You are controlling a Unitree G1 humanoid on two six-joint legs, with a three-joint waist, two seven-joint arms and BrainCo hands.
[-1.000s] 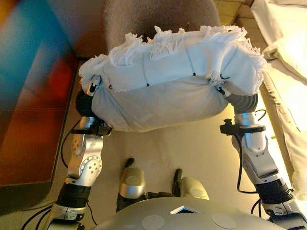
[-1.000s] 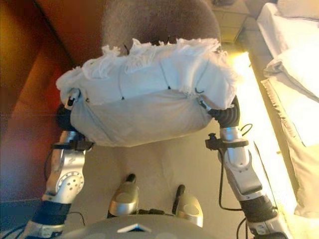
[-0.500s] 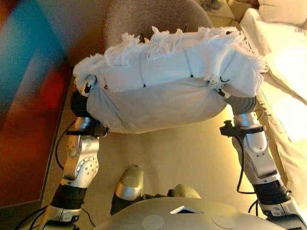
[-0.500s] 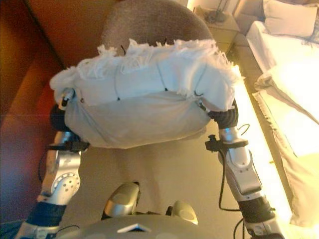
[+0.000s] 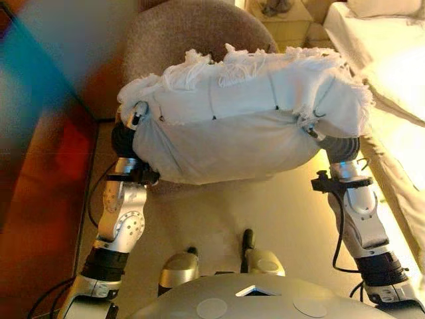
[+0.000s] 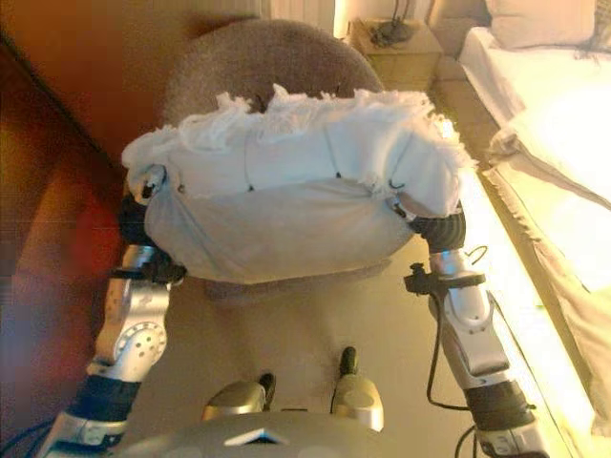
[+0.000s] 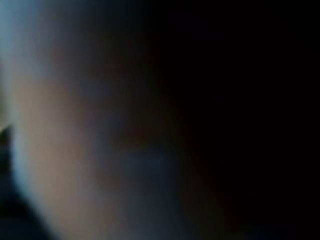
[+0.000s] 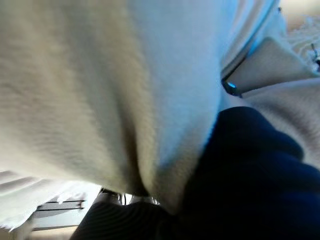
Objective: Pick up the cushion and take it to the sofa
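A large white cushion (image 5: 232,126) with a fringed far edge and thin dark seams hangs in the air in front of me, held crosswise between both arms. My left hand (image 5: 137,114) shows only as a small silver part at the cushion's left end. My right hand (image 5: 340,144) is at the right end, with little more than its dark ribbed cover showing below the fringe. The cushion hides the rest of both hands. In the right wrist view, pale cloth (image 8: 100,90) fills the picture beside the dark cover. The left wrist view is dark.
A rounded grey-brown upholstered seat (image 5: 179,33) stands just past the cushion. A bed with white bedding (image 5: 392,60) runs along the right, with a small nightstand (image 6: 396,38) at its head. Reddish-brown wooden furniture (image 5: 40,199) lines the left. Beige carpet (image 5: 265,212) lies below.
The whole picture has shifted, so the camera moved. More of the rounded seat and the nightstand now show. The cushion sits between the arms as before.
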